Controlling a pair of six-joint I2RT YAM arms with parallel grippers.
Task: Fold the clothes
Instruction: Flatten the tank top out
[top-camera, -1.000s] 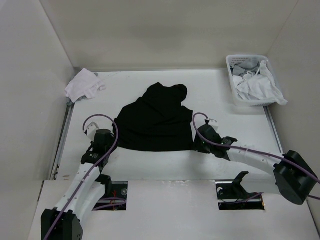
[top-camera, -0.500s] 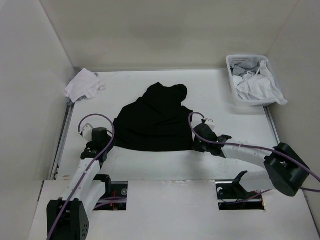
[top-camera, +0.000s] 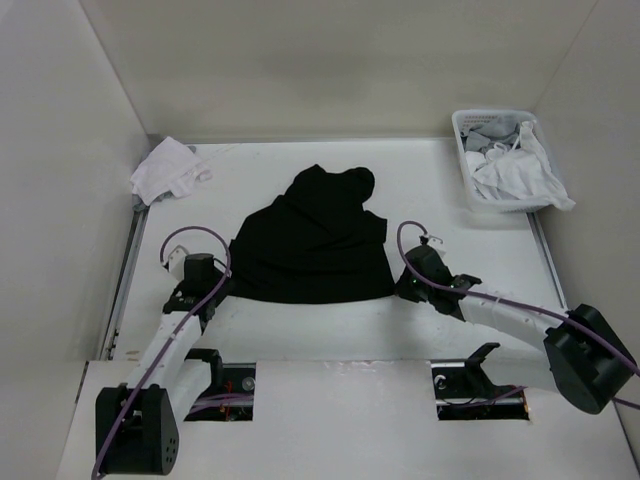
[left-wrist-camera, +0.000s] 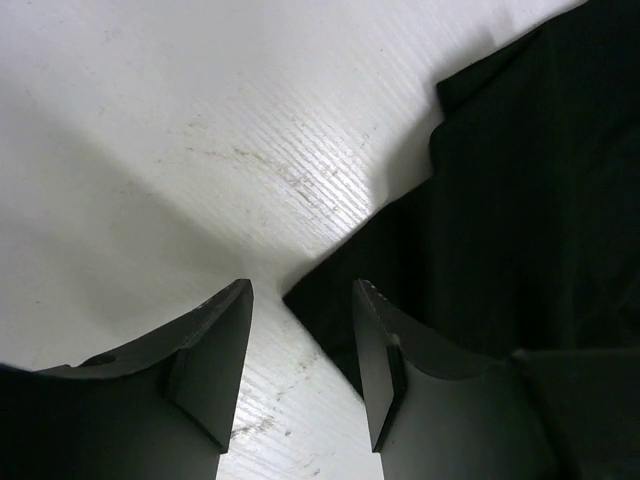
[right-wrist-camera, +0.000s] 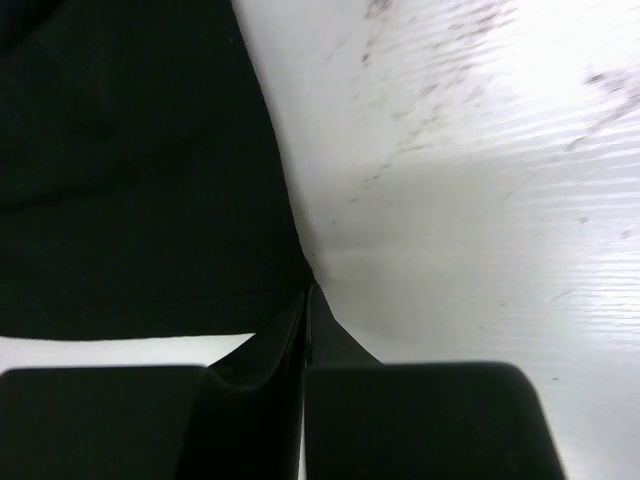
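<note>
**Near hem: 1 corner pinched, 1 not yet taken**

Item under task: 1 black T-shirt. It lies near the middle of the table, bunched and creased towards the far end, with its wider hem edge running across the near side. It is not yet laid flat and no fold has been made.

Right gripper: its fingers are pressed together with no gap. They sit exactly on the near-right hem corner, and the corner tip runs into the seam between them. I judge this a pinch on a thin bit of fabric at the very ends. How much cloth is caught cannot be confirmed.

Left gripper: its fingers stand apart, low over the table at the near-left corner. The corner point lies in the gap between them. The inner finger overlaps the cloth and the outer finger is over bare table. Nothing is clamped.

Step in hand, by my assessment: securing the 2 near corners before the garment is lifted or drawn out to spread.

Next move calls for:
1. The left fingers closing on the corner, after easing forward so more than the tip is taken.
2. Both arms then moving together, evenly, so the thin fabric stays taut.

Risk: the right hold is shallow and may slip under pull.
</note>
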